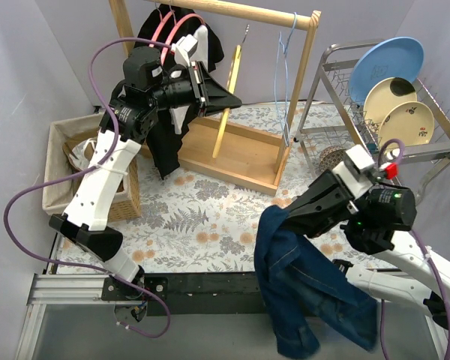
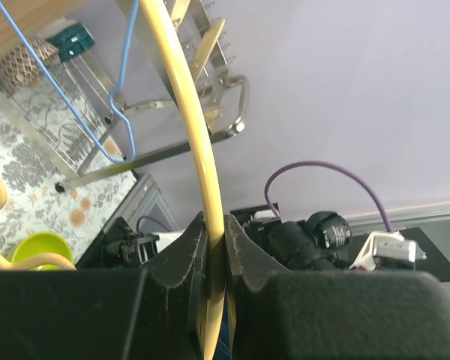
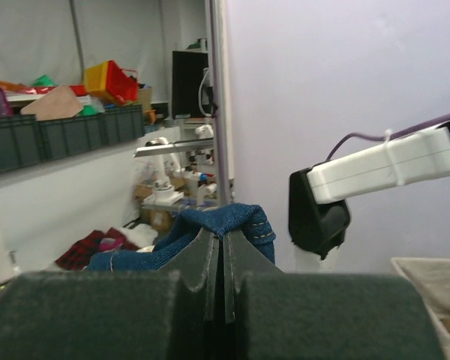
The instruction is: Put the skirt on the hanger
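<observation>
A yellow hanger is off the wooden rack's rail. My left gripper is shut on its yellow bar, which runs up between the jaws in the left wrist view. The skirt is dark blue denim and hangs over the table's near edge. My right gripper is shut on a fold of its top edge. In the right wrist view the denim bunches above the closed jaws.
A wooden garment rack stands at the back with a blue hanger, pink hangers and black clothes. A wire dish rack with plates is at the right. A wicker basket sits at the left.
</observation>
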